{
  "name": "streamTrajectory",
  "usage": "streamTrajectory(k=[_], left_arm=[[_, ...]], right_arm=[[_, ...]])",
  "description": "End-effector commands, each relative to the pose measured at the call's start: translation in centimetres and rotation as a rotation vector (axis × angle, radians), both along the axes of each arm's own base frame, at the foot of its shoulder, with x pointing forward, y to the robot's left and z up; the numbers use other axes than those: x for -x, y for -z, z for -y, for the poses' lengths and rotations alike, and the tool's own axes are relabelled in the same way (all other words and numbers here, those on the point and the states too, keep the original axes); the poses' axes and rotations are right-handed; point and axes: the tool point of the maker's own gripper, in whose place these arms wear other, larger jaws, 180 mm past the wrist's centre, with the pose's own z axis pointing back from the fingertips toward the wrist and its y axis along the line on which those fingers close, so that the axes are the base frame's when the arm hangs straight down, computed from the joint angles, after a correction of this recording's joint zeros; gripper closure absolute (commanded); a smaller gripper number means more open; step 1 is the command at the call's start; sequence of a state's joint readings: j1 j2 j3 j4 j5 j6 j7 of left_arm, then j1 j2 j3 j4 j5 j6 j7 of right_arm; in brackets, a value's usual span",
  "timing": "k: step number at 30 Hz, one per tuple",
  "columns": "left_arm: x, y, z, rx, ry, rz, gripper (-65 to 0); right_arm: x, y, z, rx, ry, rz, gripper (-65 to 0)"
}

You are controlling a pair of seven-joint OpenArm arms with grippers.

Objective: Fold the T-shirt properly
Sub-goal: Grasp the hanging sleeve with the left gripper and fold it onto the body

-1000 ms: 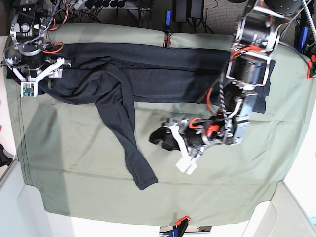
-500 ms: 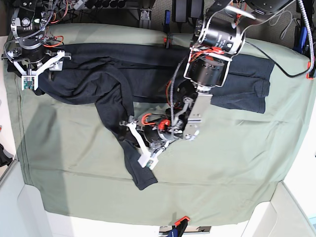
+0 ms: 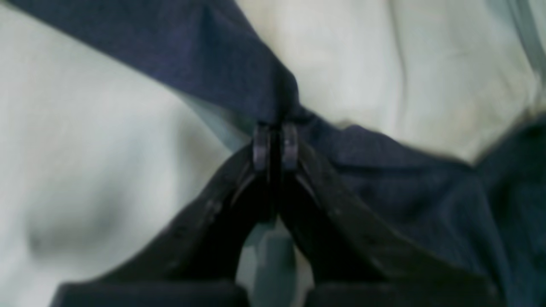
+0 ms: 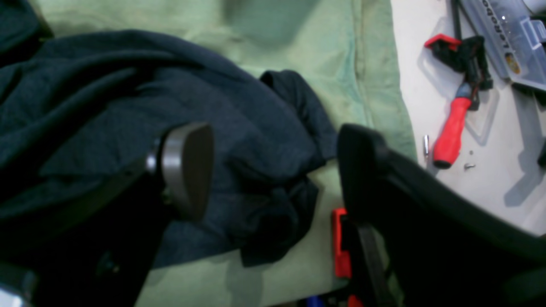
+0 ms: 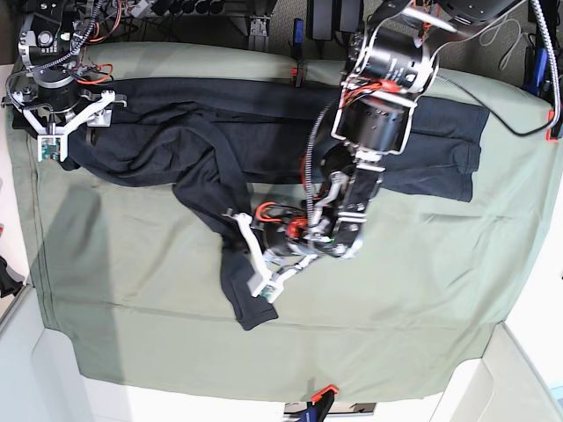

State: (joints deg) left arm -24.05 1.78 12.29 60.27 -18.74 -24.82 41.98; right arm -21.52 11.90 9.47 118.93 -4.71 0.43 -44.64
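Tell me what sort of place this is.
Probably a robotics lab bench: a green cloth covers the table, cables and power gear line the back edge, and a red-handled screwdriver lies beside it.

- The left gripper [image 5: 255,264] now sits over the long sleeve of the T-shirt [image 5: 220,176], having swung across from the bare olive tabletop cloth [image 5: 422,290] on the base view's right.
- Its arm now covers the shirt's middle.
- The sleeve's lower end looks slightly shorter and more bunched near the jaws.
- The right gripper [image 5: 66,119] still sits at the shirt's corner.
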Motion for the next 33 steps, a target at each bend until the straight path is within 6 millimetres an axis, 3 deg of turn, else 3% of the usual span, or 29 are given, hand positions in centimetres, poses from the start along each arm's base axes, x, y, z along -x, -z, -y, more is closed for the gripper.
streamTrajectory(k=[1,6,14,21,26,28,33], left_arm=[[-1.3,-3.1,-0.2,0.034,0.012,0.077,-0.4],[2.5,-4.8,-3.3,0.054,0.101,0.106,-0.4],[8.1,-6.5,-10.7,-0.043,0.099,0.206,-0.4],[13.8,-6.8,-11.3,-0.080,0.180,0.211,-0.5],[15.7,-5.8,-11.4,-0.105,0.193,0.179,-0.6],[16.1,-5.5,-11.5,-0.109,0.195,0.163,-4.5],[17.3,-4.4,-11.8,-0.121,0.201,0.120,-32.2]], right_arm=[[-0.6,-1.2,0.2,0.015,-0.004,0.044,-44.9],[-0.6,-1.2,0.2,0.016,-0.006,0.049,-44.9],[-0.8,-1.4,0.3,0.022,-0.013,0.062,-44.9],[-0.9,-1.5,0.3,0.021,-0.014,0.067,-44.9],[-0.9,-1.4,0.3,0.021,-0.014,0.066,-44.9],[-0.9,-1.4,0.3,0.021,-0.014,0.066,-44.9],[-0.9,-1.4,0.3,0.021,-0.014,0.066,-44.9]])
